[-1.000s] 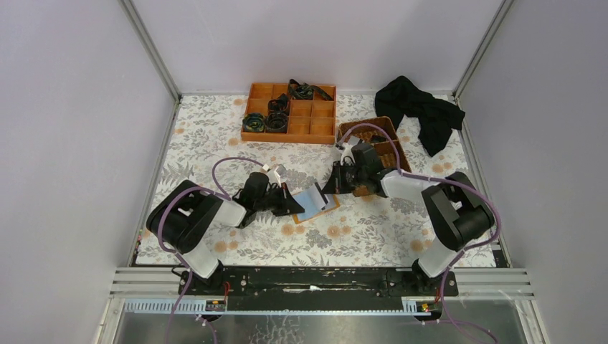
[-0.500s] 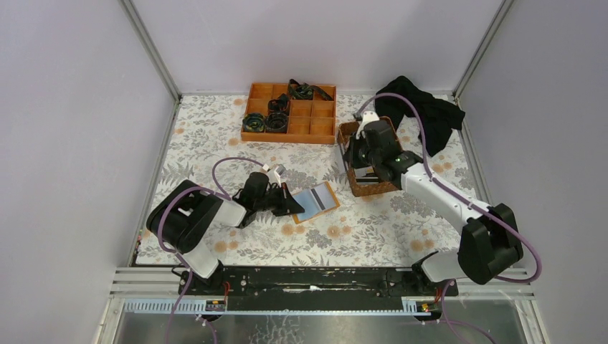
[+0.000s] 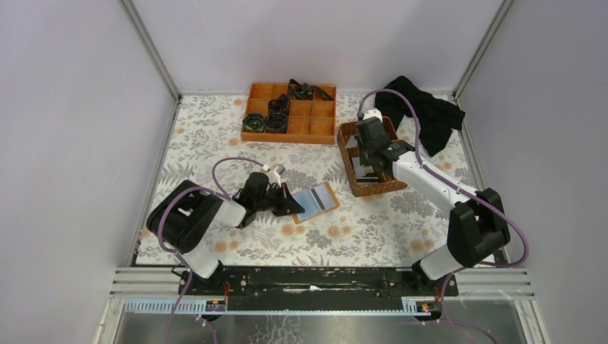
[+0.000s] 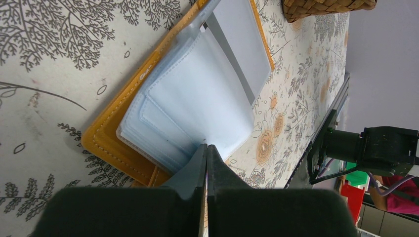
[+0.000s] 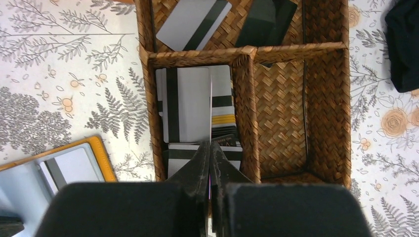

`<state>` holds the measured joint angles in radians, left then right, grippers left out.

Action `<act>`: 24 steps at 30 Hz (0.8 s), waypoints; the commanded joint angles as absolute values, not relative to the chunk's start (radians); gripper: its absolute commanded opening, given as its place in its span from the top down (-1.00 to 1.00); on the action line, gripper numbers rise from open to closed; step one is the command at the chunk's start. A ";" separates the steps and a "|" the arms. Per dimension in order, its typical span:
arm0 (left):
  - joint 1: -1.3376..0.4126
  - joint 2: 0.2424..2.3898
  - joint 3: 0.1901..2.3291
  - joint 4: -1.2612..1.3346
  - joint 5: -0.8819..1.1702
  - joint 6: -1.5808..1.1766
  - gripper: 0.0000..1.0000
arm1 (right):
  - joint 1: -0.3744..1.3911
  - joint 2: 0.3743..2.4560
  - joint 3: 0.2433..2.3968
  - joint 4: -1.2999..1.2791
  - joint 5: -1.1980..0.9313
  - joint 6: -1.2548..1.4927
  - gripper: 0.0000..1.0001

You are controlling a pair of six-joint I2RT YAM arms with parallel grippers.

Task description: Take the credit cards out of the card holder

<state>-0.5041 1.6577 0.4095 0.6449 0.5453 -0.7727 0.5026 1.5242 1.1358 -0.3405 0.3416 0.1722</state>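
Open on the floral-patterned tabletop (image 3: 215, 143), between the two arms, the small orange-rimmed bifold card holder (image 3: 317, 203) is showing its pale blue-grey plastic sleeves. The left gripper (image 4: 206, 148) is pressing its fingers together on the near edge of one sleeve and covering that corner.

Just right of the holder, the right gripper (image 5: 210, 145) is hanging over the brown wicker basket (image 5: 326, 89), pinching one thin pale credit card (image 5: 211, 108) seen edge-on. The basket is showing three compartments. The far one is holding two cards, a grey card with a black stripe (image 5: 190, 22) and a dark card (image 5: 264, 19). Below the claw, at least three striped cards (image 5: 185, 103) are lying overlapped, partly hidden by the fingers.

Farther back, one orange compartment tray (image 3: 323, 127) is holding dark coiled bundles, and one crumpled black cloth (image 3: 423, 111) is lying beside the basket.
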 commanded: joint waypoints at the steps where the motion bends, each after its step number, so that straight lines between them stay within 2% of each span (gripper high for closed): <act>1: -0.505 1.677 0.393 0.607 0.551 -0.758 1.00 | 0.500 1.523 1.149 -0.348 0.395 0.152 1.00; 15: -0.505 1.705 0.394 0.615 0.555 -0.761 1.00 | 0.493 1.750 1.205 -0.276 0.294 0.165 1.00; 24: -0.504 1.726 0.400 0.617 0.552 -0.761 1.00 | 0.493 1.739 1.214 -0.263 0.217 0.172 1.00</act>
